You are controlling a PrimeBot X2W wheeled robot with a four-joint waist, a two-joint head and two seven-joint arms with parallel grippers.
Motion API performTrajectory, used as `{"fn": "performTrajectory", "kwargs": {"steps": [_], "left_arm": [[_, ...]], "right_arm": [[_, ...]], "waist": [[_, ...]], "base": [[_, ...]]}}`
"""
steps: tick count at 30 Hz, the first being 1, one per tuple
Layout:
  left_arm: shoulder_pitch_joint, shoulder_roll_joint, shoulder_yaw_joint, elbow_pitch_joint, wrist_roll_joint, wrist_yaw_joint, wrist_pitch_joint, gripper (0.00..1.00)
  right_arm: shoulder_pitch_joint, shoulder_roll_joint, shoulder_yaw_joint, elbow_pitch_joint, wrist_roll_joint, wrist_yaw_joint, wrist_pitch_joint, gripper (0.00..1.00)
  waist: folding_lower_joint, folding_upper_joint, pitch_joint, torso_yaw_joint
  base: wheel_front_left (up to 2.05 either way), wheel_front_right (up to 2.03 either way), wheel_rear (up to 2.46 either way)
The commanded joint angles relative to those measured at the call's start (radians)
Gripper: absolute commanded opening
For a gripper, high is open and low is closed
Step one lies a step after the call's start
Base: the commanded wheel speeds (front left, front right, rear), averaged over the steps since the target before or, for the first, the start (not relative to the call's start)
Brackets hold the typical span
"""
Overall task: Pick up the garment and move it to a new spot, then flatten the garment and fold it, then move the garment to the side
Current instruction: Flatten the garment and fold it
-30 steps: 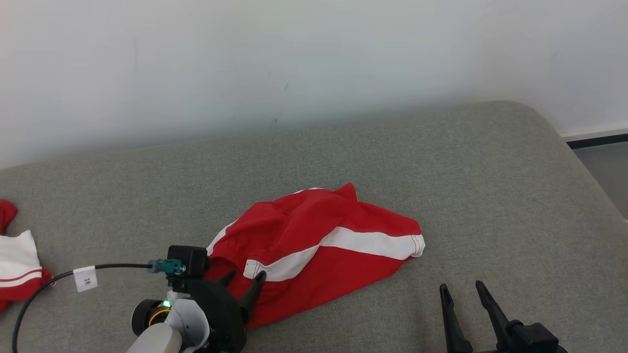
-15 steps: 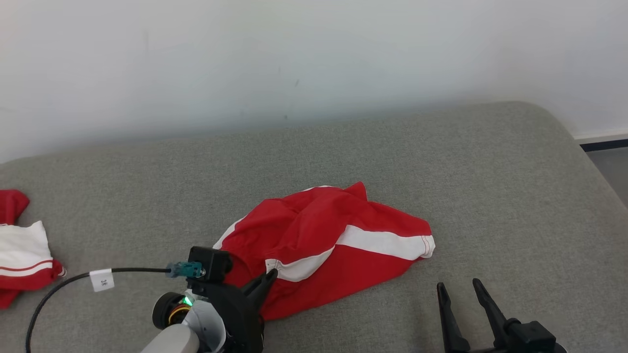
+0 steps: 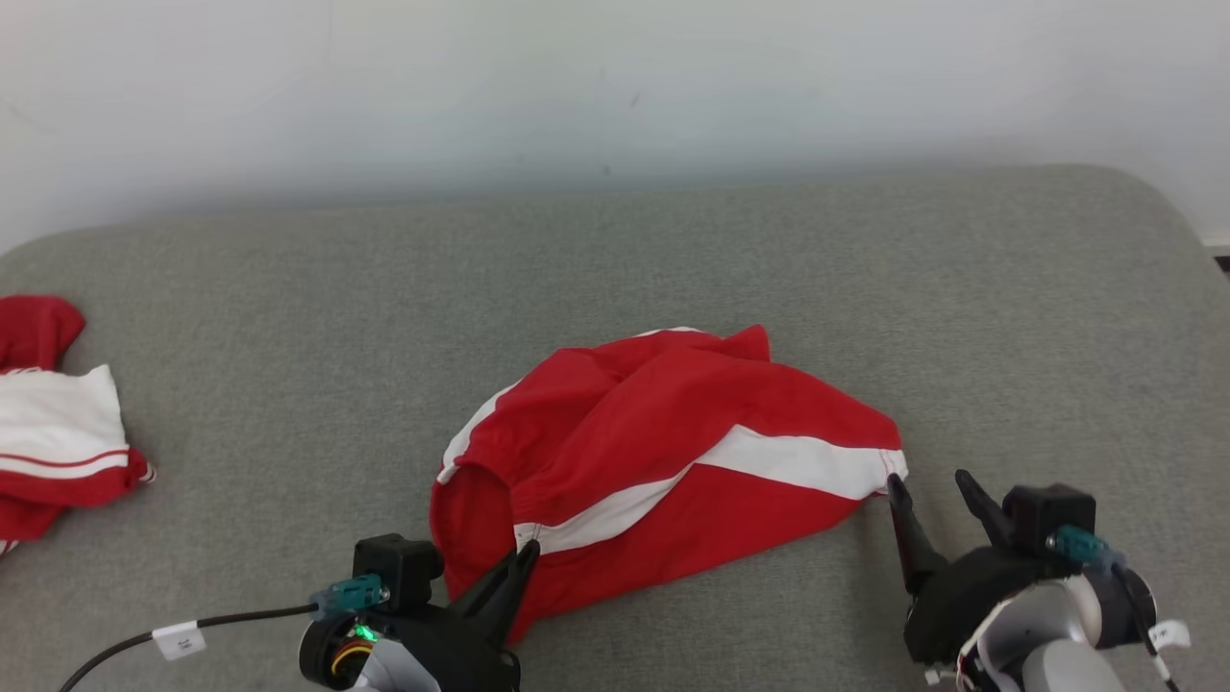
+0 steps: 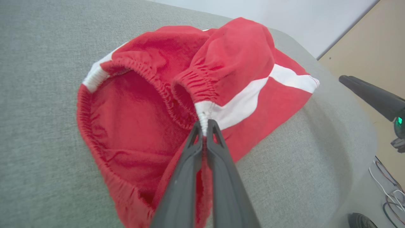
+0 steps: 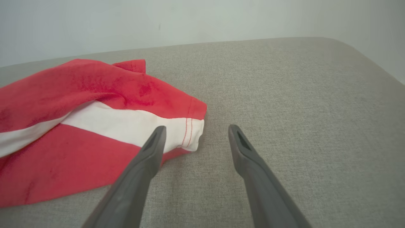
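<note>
While the left gripper (image 4: 205, 126) pinches its elastic waistband (image 4: 193, 84), the light, limp garment (image 3: 673, 452) should sag (right gripper (image 5: 196, 128) gapes beside the hem (image 5: 190, 126), the likely second hold).

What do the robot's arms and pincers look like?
The left pincer and right pincer each have two long, dark, tapering fingers on a black wrist. At the left wrist a teal plug joins a black cable with a white tag. The forearms are pale.
</note>
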Motion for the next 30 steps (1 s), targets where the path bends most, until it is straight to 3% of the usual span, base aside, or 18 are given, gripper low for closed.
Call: {"fn": "performTrajectory", "kwargs": {"steps": [1,9,13,14,15,18,30], "left_arm": [[-0.008,-0.005,-0.001,0.003,0.014,-0.001,-0.009,0.0],[-0.045,-0.02,-0.006,0.013,0.017,-0.004,-0.021,0.0],[-0.056,-0.023,-0.009,0.018,0.018,-0.006,-0.025,0.0],[-0.058,-0.023,-0.009,0.019,0.018,-0.006,-0.026,0.0],[-0.059,-0.023,-0.009,0.02,0.018,-0.006,-0.028,0.0],[-0.062,-0.021,-0.007,0.022,0.015,-0.007,-0.037,0.0],[-0.079,-0.043,0.08,-0.05,-0.031,-0.019,-0.18,0.0]], "right_arm": [[-0.028,-0.005,-0.01,0.012,0.006,0.003,0.023,1.0],[-0.106,0.007,-0.036,0.114,0.019,0.003,0.11,1.0],[-0.122,0.011,-0.02,0.135,0.031,0.003,0.101,1.0],[-0.123,0.011,-0.017,0.137,0.033,0.003,0.097,0.88],[-0.123,0.012,-0.013,0.14,0.035,0.003,0.091,0.61],[-0.121,0.016,0.003,0.142,0.037,0.003,0.076,0.02],[-0.134,-0.004,0.048,0.042,0.106,0.003,-0.039,0.0]], "waist": [[-0.0001,-0.0001,0.026,0.029],[-0.0001,-0.0001,0.048,0.054],[-0.0001,-0.0001,0.054,0.056],[-0.0001,-0.0001,0.055,0.056],[-0.0001,-0.0001,0.056,0.055],[-0.0001,-0.0001,0.054,0.051],[-0.0001,-0.0001,0.022,0.036]], "base": [[0.0,0.0,0.0],[0.0,0.0,0.0],[0.0,0.0,0.0],[0.0,0.0,0.0],[0.0,0.0,0.0],[0.0,0.0,0.0],[0.0,0.0,0.0]]}}
